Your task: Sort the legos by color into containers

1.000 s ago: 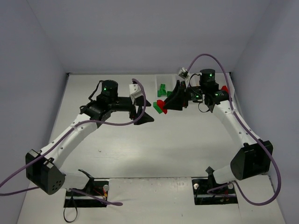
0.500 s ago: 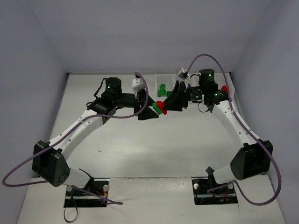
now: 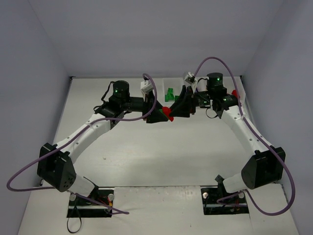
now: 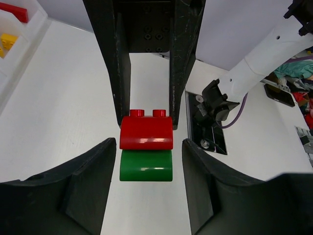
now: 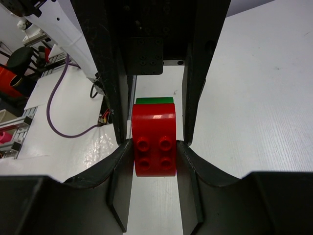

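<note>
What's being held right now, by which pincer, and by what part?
The right pincer clamps the red brick by its two sides, with a green brick attached; the left pincer is open and holds nothing.

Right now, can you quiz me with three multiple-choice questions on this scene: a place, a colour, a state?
1. The left hand is: A open; B clamped shut; C out of sight.
2. The brick clump is pinched by: A neither hand; B the right hand; C both hands.
3. Joined to the red brick is one that is: A purple; B yellow; C green.
Answers: 1 A, its fingers stand wide of the clump; 2 B, its fingers press the red brick's sides; 3 C, a green brick sits against the red.
</note>
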